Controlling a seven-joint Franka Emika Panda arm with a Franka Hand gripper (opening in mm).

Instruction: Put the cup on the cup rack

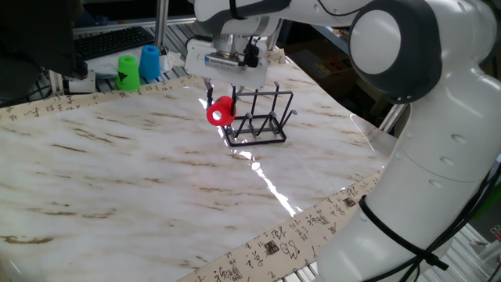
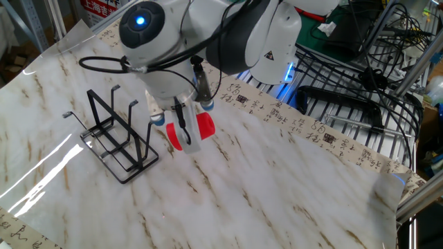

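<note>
Cup carried to the rack

The gripper [image 2: 185,130] clenches the cup [image 1: 220,112], lifted on its side just beside the rack [image 1: 259,119] near the worktop's far edge; next, it likely needs threading over a prong.

A counter [image 1: 117,180] carries a rack [image 1: 260,119] near its far right part. A cup [image 1: 220,113] hangs on its side in the tool [image 1: 218,100], just left of the rack and above the counter. In the other fixed view, the cup [image 2: 187,131] sits just right of the rack [image 2: 116,142]. Two more cups [image 1: 138,66] stand together at the counter's far left edge, well apart from the rack.
</note>
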